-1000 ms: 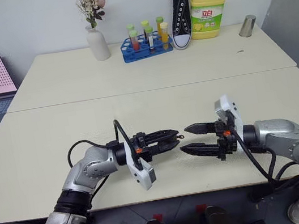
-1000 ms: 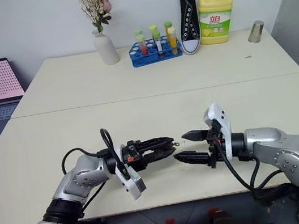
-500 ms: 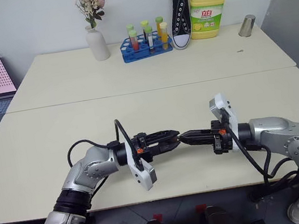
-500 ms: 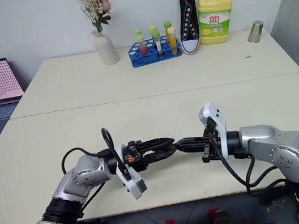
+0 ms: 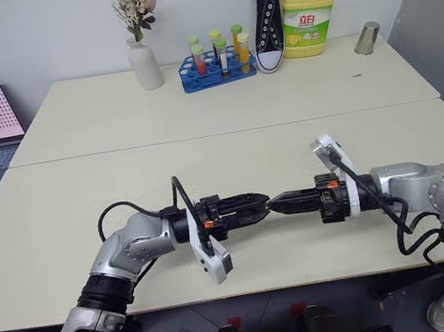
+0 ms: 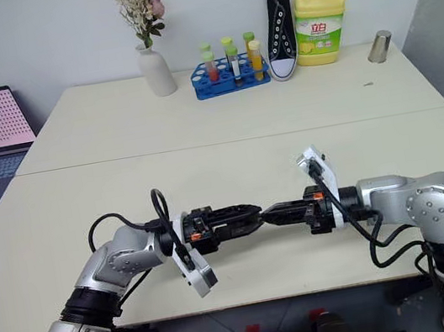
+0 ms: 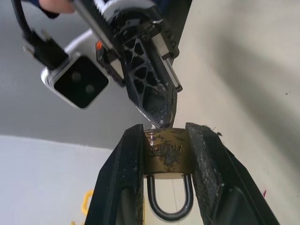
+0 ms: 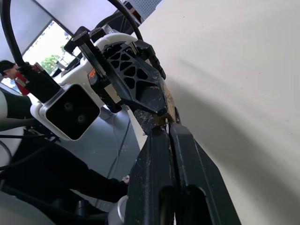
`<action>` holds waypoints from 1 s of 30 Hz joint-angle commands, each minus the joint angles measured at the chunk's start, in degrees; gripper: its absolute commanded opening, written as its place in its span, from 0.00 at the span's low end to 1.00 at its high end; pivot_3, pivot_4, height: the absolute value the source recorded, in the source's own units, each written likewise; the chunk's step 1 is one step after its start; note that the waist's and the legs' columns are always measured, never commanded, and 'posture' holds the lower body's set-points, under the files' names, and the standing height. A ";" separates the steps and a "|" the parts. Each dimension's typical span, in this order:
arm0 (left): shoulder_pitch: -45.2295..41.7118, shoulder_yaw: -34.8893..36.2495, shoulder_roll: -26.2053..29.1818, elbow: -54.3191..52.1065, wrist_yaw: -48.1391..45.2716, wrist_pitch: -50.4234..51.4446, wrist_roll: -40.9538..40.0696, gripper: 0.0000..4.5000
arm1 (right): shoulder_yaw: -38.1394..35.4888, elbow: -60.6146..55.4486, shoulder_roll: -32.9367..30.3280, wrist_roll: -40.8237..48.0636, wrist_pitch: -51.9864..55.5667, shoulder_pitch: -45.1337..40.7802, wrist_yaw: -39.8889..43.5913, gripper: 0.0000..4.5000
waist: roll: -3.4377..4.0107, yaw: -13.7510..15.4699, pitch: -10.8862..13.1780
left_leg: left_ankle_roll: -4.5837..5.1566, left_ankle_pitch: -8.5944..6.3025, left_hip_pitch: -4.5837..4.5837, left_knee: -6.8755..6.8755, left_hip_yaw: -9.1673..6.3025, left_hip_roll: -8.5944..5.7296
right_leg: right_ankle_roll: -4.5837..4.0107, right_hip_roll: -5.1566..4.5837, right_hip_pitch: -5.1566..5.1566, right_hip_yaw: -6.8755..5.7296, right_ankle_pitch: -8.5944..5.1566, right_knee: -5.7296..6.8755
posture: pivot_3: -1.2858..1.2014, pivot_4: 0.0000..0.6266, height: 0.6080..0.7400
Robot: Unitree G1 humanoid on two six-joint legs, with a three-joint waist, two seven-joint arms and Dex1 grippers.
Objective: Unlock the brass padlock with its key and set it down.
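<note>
Two grippers meet tip to tip above the front edge of the table (image 5: 82, 198): on the left, the left gripper (image 5: 261, 206) has the brass padlock (image 7: 167, 153) pinched between its fingers, shackle pointing back toward its wrist. Over on the right, the right gripper (image 5: 275, 205) is clenched tight, tips pressed to the padlock's body; I can't make out the key.

Left claw (image 7: 165, 154) clamped; right claw (image 8: 166, 129) closed, tips meeting.
</note>
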 commanded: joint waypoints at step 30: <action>-0.84 -1.80 0.91 -1.03 3.87 2.00 0.99 0.22 | 10.00 -9.36 -10.75 -19.21 -23.43 0.84 13.11 0.84 | 0.05 -0.06 0.01 | 0.01 0.00 -0.10 -0.01 -0.03 0.01 | 0.01 0.01 -0.08 -0.06 -0.01 -0.04 | 0.52 0.24 1.00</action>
